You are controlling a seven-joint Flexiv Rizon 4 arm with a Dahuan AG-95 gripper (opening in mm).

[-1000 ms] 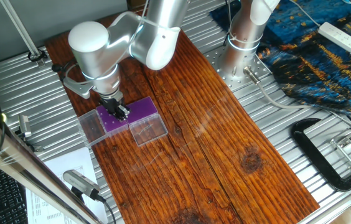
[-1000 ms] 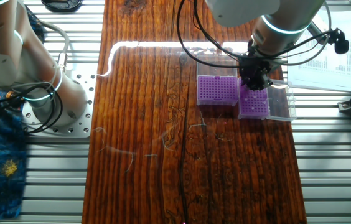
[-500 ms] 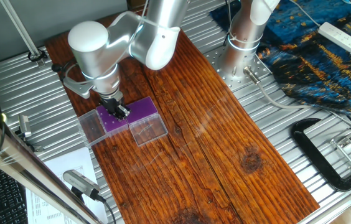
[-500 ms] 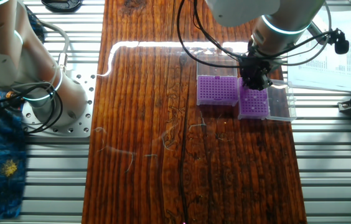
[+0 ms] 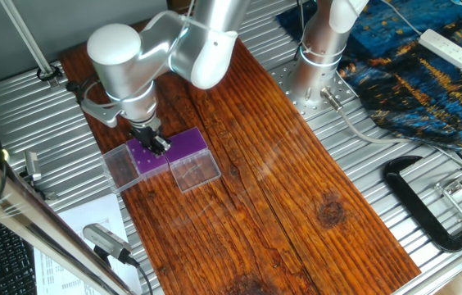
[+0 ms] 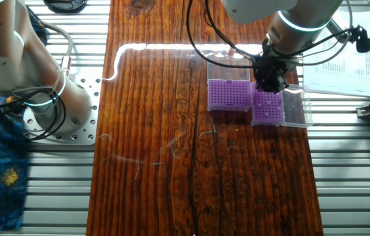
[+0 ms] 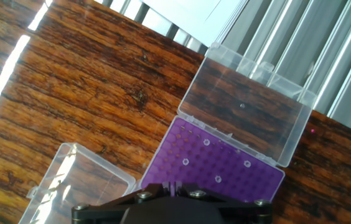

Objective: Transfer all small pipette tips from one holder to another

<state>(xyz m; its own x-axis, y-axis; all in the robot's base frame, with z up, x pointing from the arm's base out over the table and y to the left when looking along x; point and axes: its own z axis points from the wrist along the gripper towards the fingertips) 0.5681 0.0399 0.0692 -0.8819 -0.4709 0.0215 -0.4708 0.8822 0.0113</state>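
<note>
Gripper point(image 6: 268, 84) low over one purple holder point(image 6: 267, 108), second holder point(image 6: 229, 96) just beside. Fingertips clenched. Pale tips point(image 7: 216, 160) scattered directly below. Likely mid-pick; next, a straight lift, then across to the neighbour.

A purple perforated rack top point(image 7: 216, 165) fills the lower centre of the hand view, with four pale tips point(image 7: 206, 142) scattered over it as small rings. Its clear hinged lid point(image 7: 247, 109) lies flat open at 1 o'clock — wood grain shows through it. A second clear lid point(image 7: 79, 180) lies at 8 o'clock on the wooden table point(image 7: 88, 74). The dark gripper body point(image 7: 175, 208) crosses the bottom edge.
</note>
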